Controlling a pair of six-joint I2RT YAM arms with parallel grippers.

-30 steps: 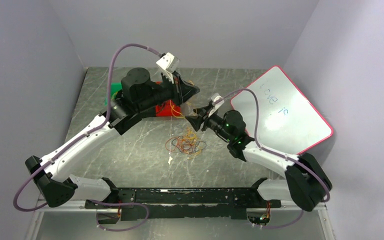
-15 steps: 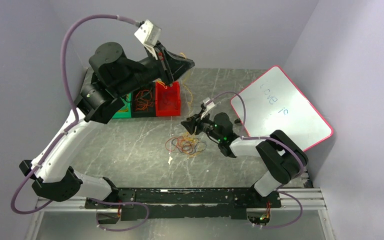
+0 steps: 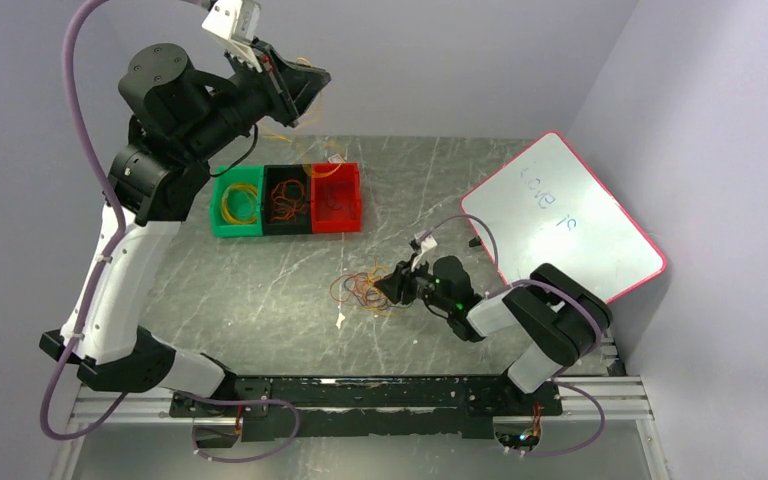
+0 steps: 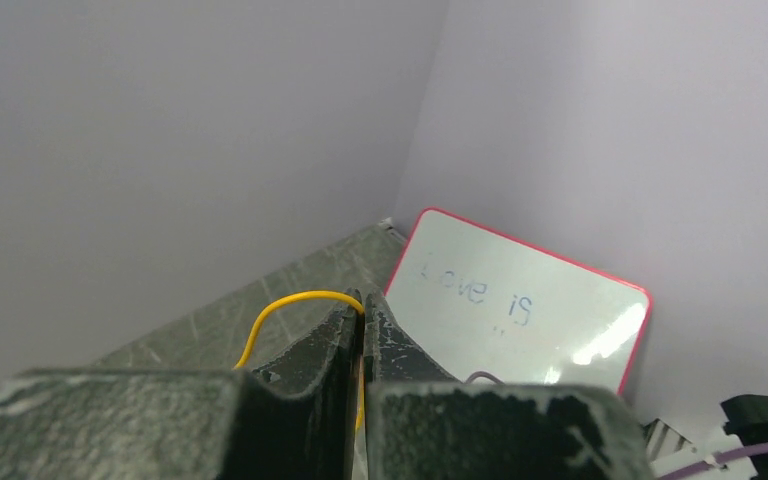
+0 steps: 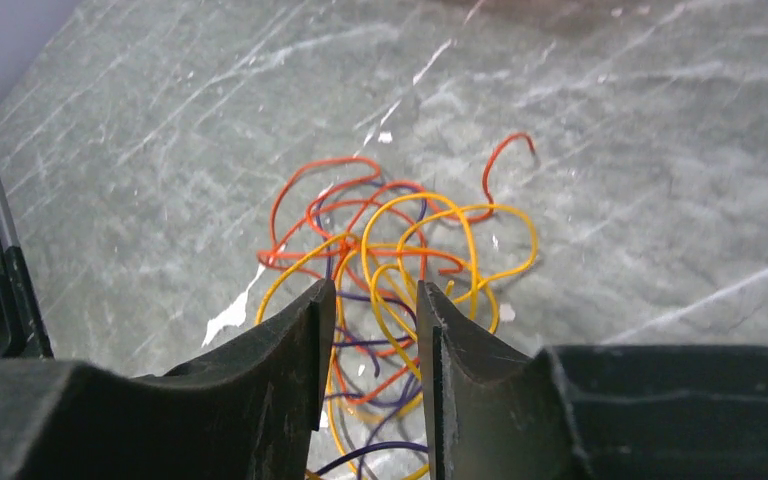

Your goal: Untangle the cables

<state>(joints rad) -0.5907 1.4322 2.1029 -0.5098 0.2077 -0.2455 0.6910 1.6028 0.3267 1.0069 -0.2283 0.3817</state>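
A tangle of thin yellow, orange, red and dark cables (image 3: 365,290) lies on the marble table in front of the bins. My right gripper (image 3: 392,287) is low at the pile's right side. In the right wrist view it is open (image 5: 375,300), with strands of the tangle (image 5: 400,235) running between and beyond its fingers. High above the back of the table, my left gripper (image 3: 303,85) is shut on a single yellow cable (image 4: 280,305). That cable arches out to the left of the closed tips (image 4: 363,300).
Three bins stand in a row at the back left: green (image 3: 215,215), black (image 3: 286,225) and red (image 3: 354,205), each with cables inside. A pink-framed whiteboard (image 3: 560,220) leans at the right. Lilac walls enclose the table.
My left arm rose up and to the left, away from the bins, with the yellow cable. The right gripper came down and nearer onto the pile, and its jaws narrowed.
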